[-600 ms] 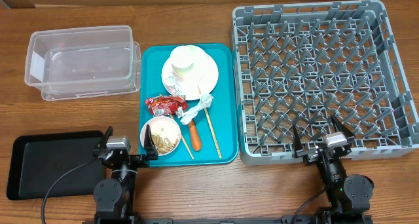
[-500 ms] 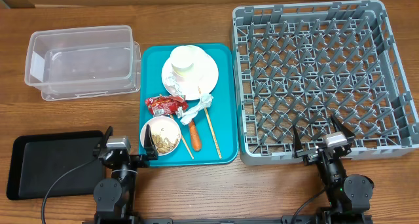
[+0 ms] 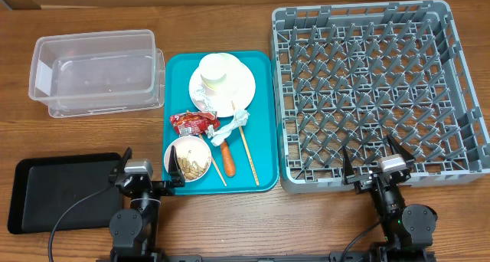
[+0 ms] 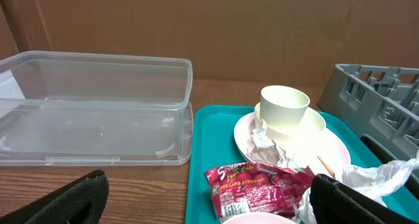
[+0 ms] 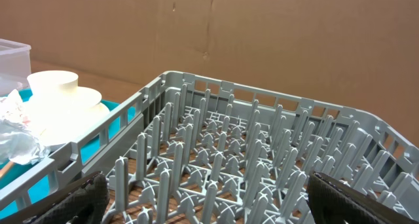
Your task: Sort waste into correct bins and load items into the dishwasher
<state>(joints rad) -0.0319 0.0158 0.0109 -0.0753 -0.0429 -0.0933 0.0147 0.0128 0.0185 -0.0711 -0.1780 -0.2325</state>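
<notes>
Black-fingered, the left end effector (image 3: 151, 168) and right end effector (image 3: 373, 161) gape wide — each holding nothing.

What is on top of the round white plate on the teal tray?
A small white cup stands on the plate, and crumpled paper lies on its near edge. The plate's surface under the cup is covered, so anything beneath the cup cannot be seen.

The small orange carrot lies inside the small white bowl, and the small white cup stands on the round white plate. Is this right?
Not quite. The small orange carrot lies on the flat teal tray beside the small white bowl, not inside it, as the overhead view shows. The small white cup does stand on the round white plate.
</notes>
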